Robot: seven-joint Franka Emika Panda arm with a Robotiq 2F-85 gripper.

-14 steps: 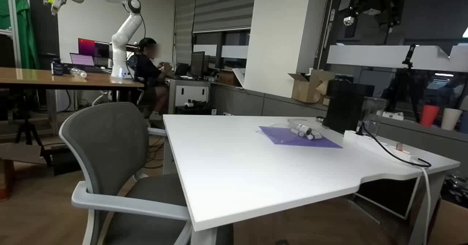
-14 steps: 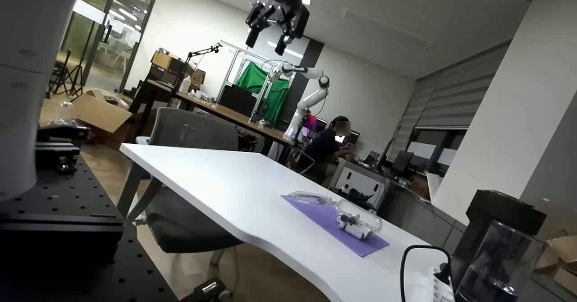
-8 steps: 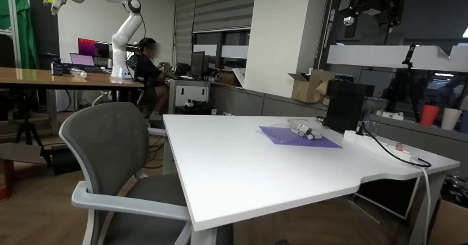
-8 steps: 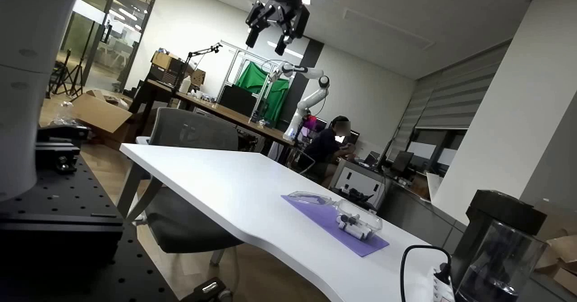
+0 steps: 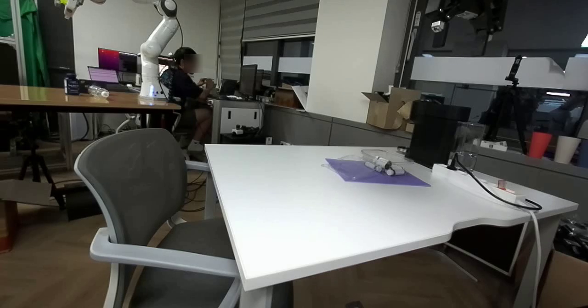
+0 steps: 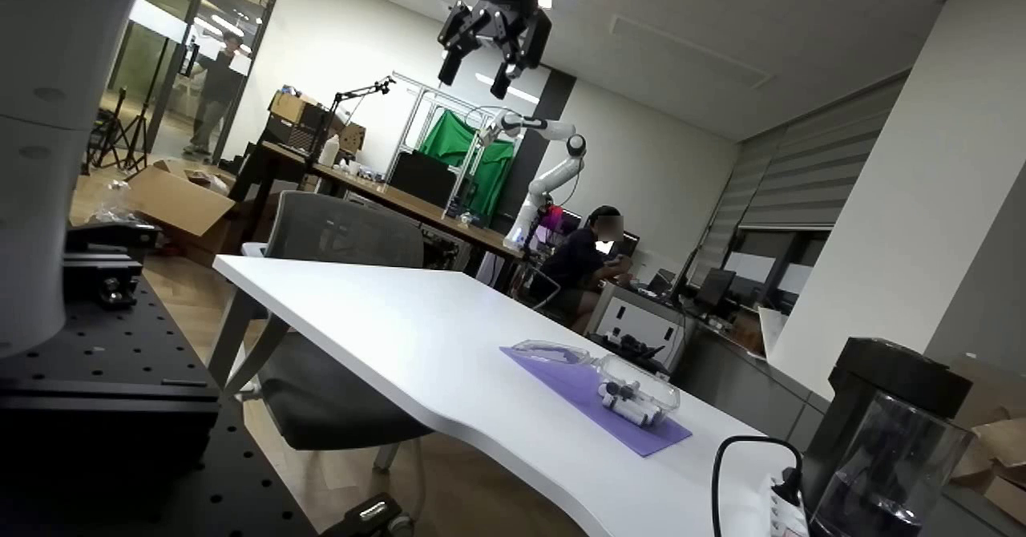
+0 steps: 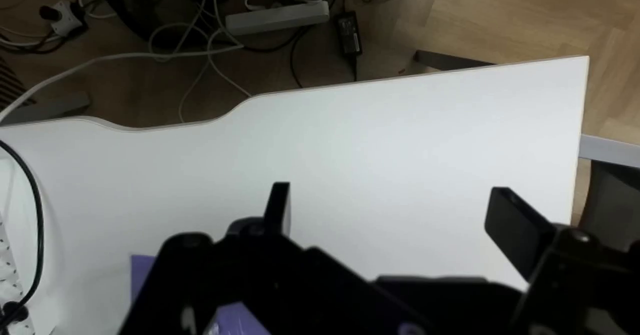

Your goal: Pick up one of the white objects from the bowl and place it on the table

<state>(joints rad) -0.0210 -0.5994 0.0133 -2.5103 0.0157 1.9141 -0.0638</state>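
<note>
Several small white cylinders with some dark parts (image 5: pixel 381 162) (image 6: pixel 633 410) lie in a transparent open container (image 6: pixel 672 395) in both exterior views. The container's other half (image 6: pixel 553 351) lies folded open beside it. Both rest on a purple sheet (image 5: pixel 411 181) (image 6: pixel 553 381) on the white table (image 5: pixel 285 207) (image 6: pixel 385 320). My black gripper (image 6: pixel 474 84) hangs high above the table, open and empty. In the wrist view its fingers (image 7: pixel 390 200) are wide apart over the bare white tabletop (image 7: pixel 380 140). There, the gripper hides most of the purple sheet (image 7: pixel 141 270); the white cylinders are not visible.
A black appliance with a transparent jar (image 5: pixel 434 135) (image 6: pixel 890 433) stands at the table's end by the window. A white power strip (image 5: pixel 473 184) with a black cable (image 7: pixel 36 215) lies near it. A grey chair (image 5: pixel 138 184) stands at the opposite side.
My arm and gripper show almost no movement, and the cylinders and container stay put. A person has appeared behind the glass door in the far background.
</note>
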